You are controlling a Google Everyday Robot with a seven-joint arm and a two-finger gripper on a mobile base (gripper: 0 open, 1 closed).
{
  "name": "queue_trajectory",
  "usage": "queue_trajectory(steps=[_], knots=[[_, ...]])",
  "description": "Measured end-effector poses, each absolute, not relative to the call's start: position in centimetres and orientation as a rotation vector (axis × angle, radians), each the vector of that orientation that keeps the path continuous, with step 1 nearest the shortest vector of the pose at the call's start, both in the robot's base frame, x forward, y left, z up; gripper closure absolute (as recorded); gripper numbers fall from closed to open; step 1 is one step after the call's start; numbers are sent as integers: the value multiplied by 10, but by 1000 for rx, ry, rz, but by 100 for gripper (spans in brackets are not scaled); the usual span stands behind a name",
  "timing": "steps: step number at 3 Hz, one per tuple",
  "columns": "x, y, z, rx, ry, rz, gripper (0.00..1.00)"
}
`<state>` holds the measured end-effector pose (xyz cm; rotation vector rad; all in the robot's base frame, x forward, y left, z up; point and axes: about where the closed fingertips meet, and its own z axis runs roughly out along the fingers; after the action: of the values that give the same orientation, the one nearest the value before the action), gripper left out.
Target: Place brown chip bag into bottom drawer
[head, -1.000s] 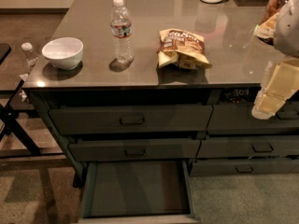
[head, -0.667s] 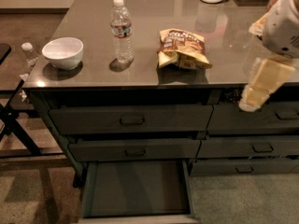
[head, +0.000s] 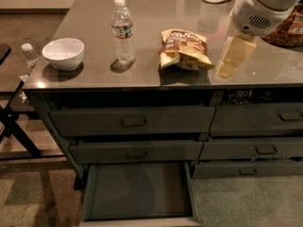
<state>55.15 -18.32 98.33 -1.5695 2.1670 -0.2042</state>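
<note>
Camera view, the only one on hand. I find the brown chip bag [head: 184,48] lying flat on the counter top [head: 94,77], right of the water bottle [head: 123,30] and well apart from the white bowl [head: 63,53]. The bottom drawer [head: 137,190] of the left stack is pulled out; its dark floor shows nothing inside. The two drawers above it are closed.

The gripper [head: 232,60] hangs over the counter just to the right of the bag, near it but apart from it. It carries nothing that I can see, and I cannot tell whether it is spread or closed.

My assessment: the drawer is ready, so access is done. The grasp, the lift, the carry down and the release into the drawer are all left to do.
</note>
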Motion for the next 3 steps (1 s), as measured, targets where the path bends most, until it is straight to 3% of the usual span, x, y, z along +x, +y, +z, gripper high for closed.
queue_trajectory(steps=[1,3], knots=[[552,-183,983,-1570,2167,-204,0],[605,-149,970,-1491,2153,-166,0]])
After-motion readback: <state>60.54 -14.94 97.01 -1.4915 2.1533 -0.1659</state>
